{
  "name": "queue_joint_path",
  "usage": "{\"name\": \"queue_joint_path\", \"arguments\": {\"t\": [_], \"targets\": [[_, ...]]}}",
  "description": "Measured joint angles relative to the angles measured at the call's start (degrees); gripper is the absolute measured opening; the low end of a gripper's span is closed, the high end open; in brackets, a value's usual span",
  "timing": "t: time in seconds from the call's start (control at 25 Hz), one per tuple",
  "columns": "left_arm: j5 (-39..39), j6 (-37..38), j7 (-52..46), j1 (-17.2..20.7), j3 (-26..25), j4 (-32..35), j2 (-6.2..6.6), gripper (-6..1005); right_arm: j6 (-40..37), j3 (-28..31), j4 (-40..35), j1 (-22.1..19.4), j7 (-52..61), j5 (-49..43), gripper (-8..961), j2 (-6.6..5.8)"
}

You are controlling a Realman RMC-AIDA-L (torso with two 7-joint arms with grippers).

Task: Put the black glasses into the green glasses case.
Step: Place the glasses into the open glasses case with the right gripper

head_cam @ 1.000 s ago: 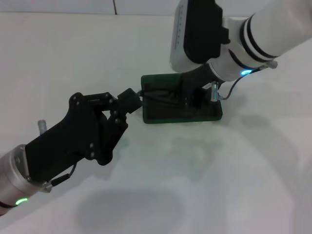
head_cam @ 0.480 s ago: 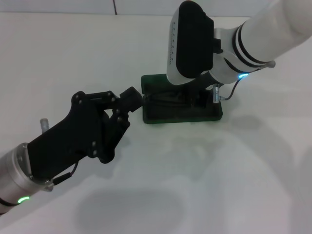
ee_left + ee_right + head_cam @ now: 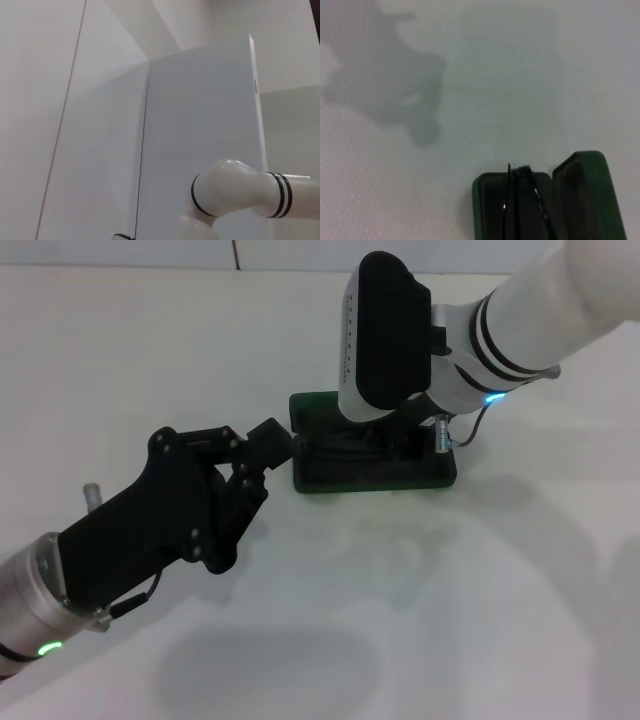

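Observation:
The green glasses case (image 3: pixel 350 480) lies open on the white table, right of centre. The black glasses (image 3: pixel 335 447) lie inside it; only thin dark lines show past the arm. In the right wrist view, the black glasses (image 3: pixel 520 200) rest in one half of the green glasses case (image 3: pixel 585 200), with the other half beside them. My right gripper (image 3: pixel 400 435) hangs over the case, mostly hidden by its own white and black wrist. My left gripper (image 3: pixel 272 442) reaches in from the left, its tip high above the table.
A white table (image 3: pixel 420 600) spreads all around the case. The left wrist view shows only pale wall panels and a white arm joint (image 3: pixel 235 192).
My right wrist has swung down and to the left over the case, covering more of it. The left arm has barely moved.

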Motion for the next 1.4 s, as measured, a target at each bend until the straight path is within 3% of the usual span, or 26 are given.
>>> {"name": "queue_joint_path", "arguments": {"t": [1.4], "targets": [[-0.1, 0.0, -0.1, -0.2, 0.0, 0.0, 0.0, 44, -0.1, -0.8, -1.0, -1.3, 1.8, -2.9, 109, 0.0]]}}
